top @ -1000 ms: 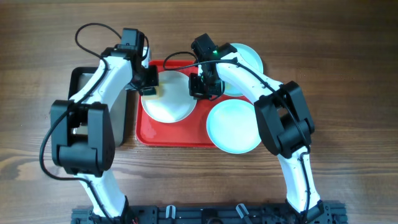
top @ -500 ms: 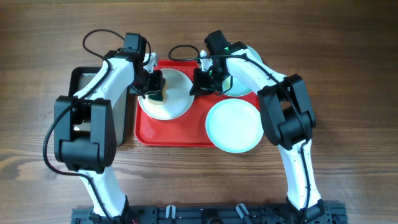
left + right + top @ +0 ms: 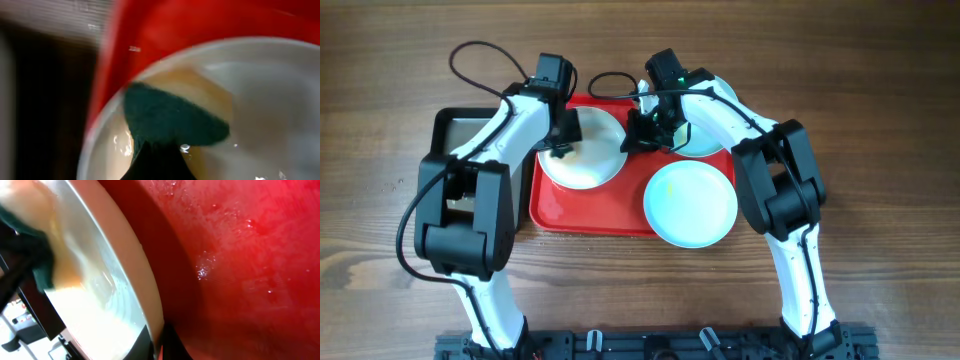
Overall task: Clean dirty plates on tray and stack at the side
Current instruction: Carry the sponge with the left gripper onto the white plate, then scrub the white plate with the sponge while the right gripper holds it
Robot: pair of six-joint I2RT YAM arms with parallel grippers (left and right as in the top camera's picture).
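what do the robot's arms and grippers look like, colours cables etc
The left arm and right arm are alike: glossy white link shells with bulky black joint housings. The left gripper and right gripper are black. A thin black cable loops above each wrist, and a small green light glows near the right wrist.

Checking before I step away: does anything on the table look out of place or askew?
Yes: the nearer light blue plate sits askew, overhanging the red tray at its near right corner instead of lying inside it.
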